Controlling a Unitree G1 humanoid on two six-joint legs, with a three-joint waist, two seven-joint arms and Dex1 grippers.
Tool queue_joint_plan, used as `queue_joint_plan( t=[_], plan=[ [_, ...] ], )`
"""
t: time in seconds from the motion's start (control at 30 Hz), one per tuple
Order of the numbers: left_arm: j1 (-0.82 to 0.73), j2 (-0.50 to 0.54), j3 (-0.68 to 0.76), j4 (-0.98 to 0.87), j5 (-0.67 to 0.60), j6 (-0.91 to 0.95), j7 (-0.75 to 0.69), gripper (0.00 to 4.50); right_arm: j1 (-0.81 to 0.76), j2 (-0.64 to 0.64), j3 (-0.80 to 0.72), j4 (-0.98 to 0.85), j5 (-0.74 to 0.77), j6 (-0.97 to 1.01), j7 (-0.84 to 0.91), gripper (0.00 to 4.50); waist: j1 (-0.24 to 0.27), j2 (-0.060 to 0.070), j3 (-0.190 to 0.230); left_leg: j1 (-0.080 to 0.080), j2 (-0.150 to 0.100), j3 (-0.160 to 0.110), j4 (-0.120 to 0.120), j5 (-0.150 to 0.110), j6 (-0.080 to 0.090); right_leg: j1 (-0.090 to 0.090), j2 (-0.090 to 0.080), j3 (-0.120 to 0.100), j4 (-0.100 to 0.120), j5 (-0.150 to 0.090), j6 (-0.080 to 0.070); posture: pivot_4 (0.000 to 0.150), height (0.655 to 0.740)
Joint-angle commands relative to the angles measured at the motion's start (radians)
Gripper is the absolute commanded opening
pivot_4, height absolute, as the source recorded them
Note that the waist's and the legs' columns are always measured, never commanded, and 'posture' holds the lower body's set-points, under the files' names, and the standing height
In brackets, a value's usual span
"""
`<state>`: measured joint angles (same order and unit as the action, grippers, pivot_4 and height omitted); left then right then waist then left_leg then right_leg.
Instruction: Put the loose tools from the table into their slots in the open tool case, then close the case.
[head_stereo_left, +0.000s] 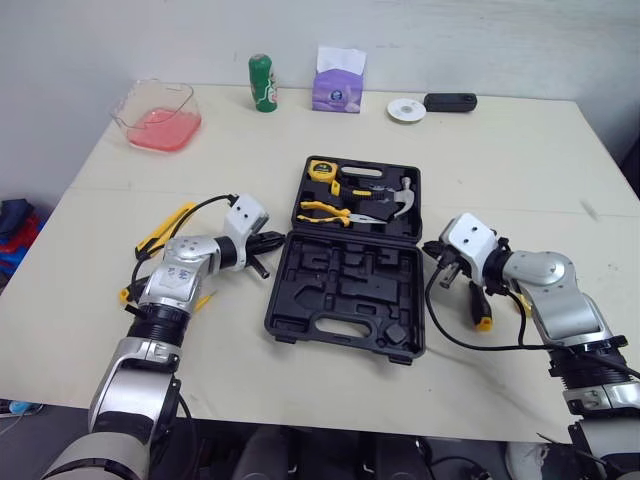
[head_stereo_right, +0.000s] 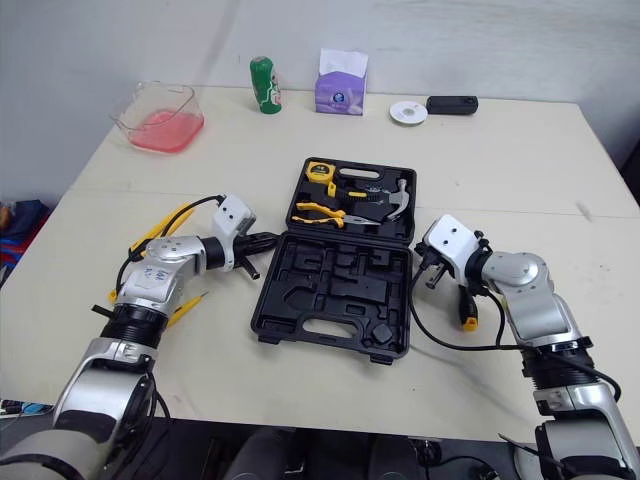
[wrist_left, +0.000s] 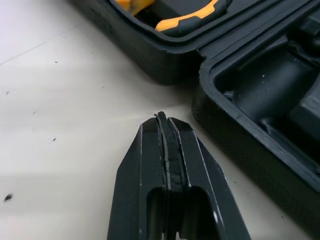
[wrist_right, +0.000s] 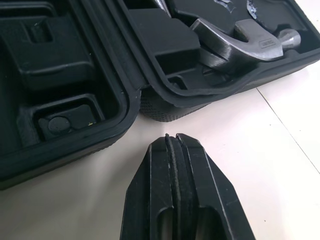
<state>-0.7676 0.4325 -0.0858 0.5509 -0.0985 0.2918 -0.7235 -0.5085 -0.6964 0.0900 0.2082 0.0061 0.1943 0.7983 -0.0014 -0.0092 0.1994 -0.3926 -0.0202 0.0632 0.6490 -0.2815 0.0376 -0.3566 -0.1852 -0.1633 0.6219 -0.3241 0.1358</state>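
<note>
On the left, my left gripper (wrist_left: 162, 120) lies low over the table (head_stereo_left: 330, 395), fingers (wrist_left: 145, 170) pressed together, tip pointing at the open case (head_stereo_left: 345, 295) between my arms. My right gripper (wrist_right: 172, 137) points back at it, pressed together too.

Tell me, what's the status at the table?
Left pincer and right pincer shut, empty, flanking open tool case. Loose yellow-handled tools by both arms. Nothing blocking the case.

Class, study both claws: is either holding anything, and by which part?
Nothing is held. The left claw and the right claw are both shut empty, each beside the tool case.
</note>
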Motion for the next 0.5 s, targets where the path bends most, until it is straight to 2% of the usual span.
queue_joint_plan(
  t=[0.03, 0.27, 0.5],
  plan=[
    [-0.064, -0.014, 0.0, 0.082, 0.033, -0.093, 0.016, 0.02, -0.016, 0.002, 0.001, -0.001, 0.0, -0.027, 0.019, 0.0, -0.001, 0.0, 0.0, 0.0, 0.0, 0.0, 0.0, 0.0, 0.0, 0.0, 0.0, 0.0, 0.0, 0.0, 0.0, 0.15, 0.74],
    [-0.104, -0.041, -0.019, 0.195, 0.064, -0.182, -0.018, 0.02, 0.011, 0.005, 0.007, -0.004, 0.011, -0.031, 0.046, 0.0, -0.001, 0.0, 0.0, 0.0, 0.0, 0.0, 0.0, 0.0, 0.0, 0.0, 0.0, 0.0, 0.0, 0.0, 0.0, 0.15, 0.74],
    [-0.076, -0.049, -0.017, 0.176, 0.045, -0.226, -0.1, 0.02, 0.005, 0.015, 0.004, 0.019, 0.01, -0.066, 0.045, 0.0, -0.001, 0.0, 0.0, 0.0, 0.0, 0.0, 0.0, 0.0, 0.0, 0.0, 0.0, 0.0, 0.0, 0.0, 0.0, 0.15, 0.74]
  ],
)
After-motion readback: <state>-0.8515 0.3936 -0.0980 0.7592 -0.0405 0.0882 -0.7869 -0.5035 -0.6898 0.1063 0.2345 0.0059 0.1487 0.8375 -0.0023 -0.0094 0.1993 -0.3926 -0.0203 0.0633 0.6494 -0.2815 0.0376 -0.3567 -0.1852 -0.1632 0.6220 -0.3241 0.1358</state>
